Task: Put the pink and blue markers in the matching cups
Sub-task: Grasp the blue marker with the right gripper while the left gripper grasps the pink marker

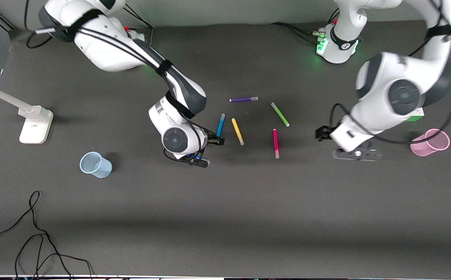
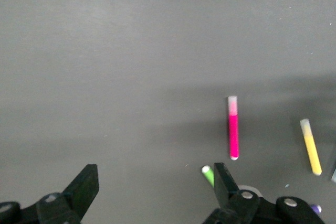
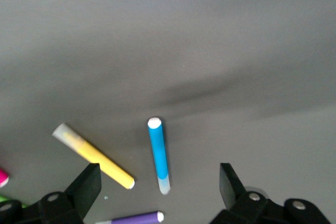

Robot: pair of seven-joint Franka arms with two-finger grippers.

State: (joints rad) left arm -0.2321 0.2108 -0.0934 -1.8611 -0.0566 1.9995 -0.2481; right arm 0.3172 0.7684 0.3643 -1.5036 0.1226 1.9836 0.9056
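The blue marker [image 1: 220, 125] lies near the table's middle, and the pink marker [image 1: 275, 143] lies toward the left arm's end from it. My right gripper [image 1: 210, 151] is open and empty, low over the blue marker's nearer end. In the right wrist view the blue marker [image 3: 158, 153] lies between the open fingers of my right gripper [image 3: 159, 182]. My left gripper [image 1: 357, 154] is open and empty over bare table between the pink marker and the pink cup [image 1: 430, 142]. The left wrist view shows my left gripper [image 2: 155, 184] and the pink marker [image 2: 233, 129]. The pale blue cup [image 1: 95, 164] stands at the right arm's end.
A yellow pen [image 1: 237, 131] lies beside the blue marker. A green pen [image 1: 280, 114] and a purple pen [image 1: 243, 99] lie farther from the camera. A white stand [image 1: 35, 124] is at the right arm's end. Black cables [image 1: 35, 233] lie near the front edge.
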